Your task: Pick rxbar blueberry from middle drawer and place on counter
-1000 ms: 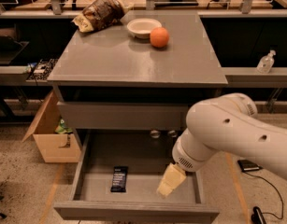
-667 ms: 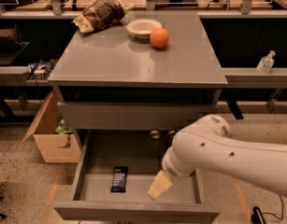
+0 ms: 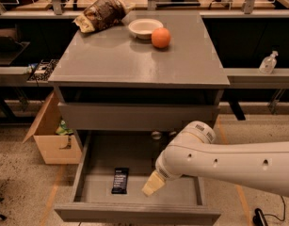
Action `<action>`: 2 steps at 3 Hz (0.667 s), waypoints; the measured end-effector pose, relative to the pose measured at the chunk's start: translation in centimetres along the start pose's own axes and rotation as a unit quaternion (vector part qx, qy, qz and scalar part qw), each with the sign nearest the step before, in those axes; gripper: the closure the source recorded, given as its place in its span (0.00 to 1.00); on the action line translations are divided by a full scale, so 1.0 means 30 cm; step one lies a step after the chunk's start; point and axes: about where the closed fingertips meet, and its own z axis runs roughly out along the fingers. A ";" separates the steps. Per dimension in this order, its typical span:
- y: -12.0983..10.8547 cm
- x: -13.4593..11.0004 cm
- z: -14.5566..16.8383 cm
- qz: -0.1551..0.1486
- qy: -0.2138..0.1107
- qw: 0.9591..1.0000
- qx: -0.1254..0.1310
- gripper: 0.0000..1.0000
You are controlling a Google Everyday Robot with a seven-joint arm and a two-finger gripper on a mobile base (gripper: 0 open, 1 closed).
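Observation:
The rxbar blueberry [image 3: 120,180], a small dark bar with pale lettering, lies flat on the floor of the open middle drawer [image 3: 134,213], left of its centre. My gripper [image 3: 152,185] hangs over the drawer floor just right of the bar, a short gap away, at the end of my white arm that comes in from the right. The counter [image 3: 134,62] is the broad grey top of the cabinet above.
On the counter's back edge sit a brown snack bag [image 3: 100,14], a white bowl [image 3: 145,28] and an orange [image 3: 161,37]. An open cardboard box [image 3: 50,135] stands on the floor left of the cabinet. A clear bottle [image 3: 268,63] stands on a ledge at right.
My arm has swung left and lower over the drawer, bringing the gripper closer to the bar. The bar has not moved.

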 end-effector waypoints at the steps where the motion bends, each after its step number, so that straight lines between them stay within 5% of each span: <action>1: 0.002 0.001 -0.001 0.002 0.000 1.000 -0.001 0.00; 2: 0.003 -0.024 0.036 0.018 -0.013 1.000 -0.007 0.00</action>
